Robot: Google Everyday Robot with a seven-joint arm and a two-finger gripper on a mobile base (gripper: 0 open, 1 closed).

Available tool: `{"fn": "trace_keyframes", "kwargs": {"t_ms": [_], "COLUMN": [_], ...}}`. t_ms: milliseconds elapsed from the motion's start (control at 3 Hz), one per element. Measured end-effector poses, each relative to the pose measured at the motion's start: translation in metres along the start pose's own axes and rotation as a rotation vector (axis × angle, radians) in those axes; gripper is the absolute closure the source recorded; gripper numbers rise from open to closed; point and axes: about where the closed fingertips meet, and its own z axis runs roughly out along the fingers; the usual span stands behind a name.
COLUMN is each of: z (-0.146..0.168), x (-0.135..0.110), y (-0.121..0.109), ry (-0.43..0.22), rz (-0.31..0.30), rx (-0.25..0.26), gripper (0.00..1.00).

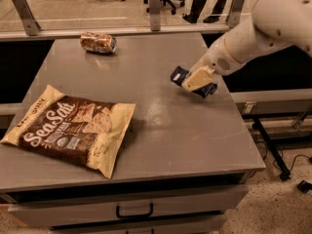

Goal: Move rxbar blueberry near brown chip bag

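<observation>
The rxbar blueberry (178, 75), a small dark navy bar, is at the right side of the grey table (161, 126). My gripper (196, 81) reaches in from the right and is shut across the bar's middle. The bar's ends stick out on both sides of the cream fingers (197, 78), and it sits just above the table top. The brown chip bag (70, 127), with "Sea Salt" lettering, lies flat at the table's front left, well apart from the bar.
A brownish drink can (98, 42) lies on its side at the back left of the table. A glass rail with metal posts (155, 6) runs behind the table. Drawers (134, 209) sit below the front edge.
</observation>
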Motion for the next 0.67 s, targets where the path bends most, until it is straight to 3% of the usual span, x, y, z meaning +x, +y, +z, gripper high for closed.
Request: {"fn": "trace_keyframes", "kwargs": {"t_ms": [333,667], "z": [-0.0707,-0.0782], "x": [-0.0491,-0.0576], "y": [-0.0054,-0.0094], "ry": [-0.112,-0.127], "rz": [-0.157,-0.181], "rx": [0.047,0.062], "gripper": [1.00,1.00]}}
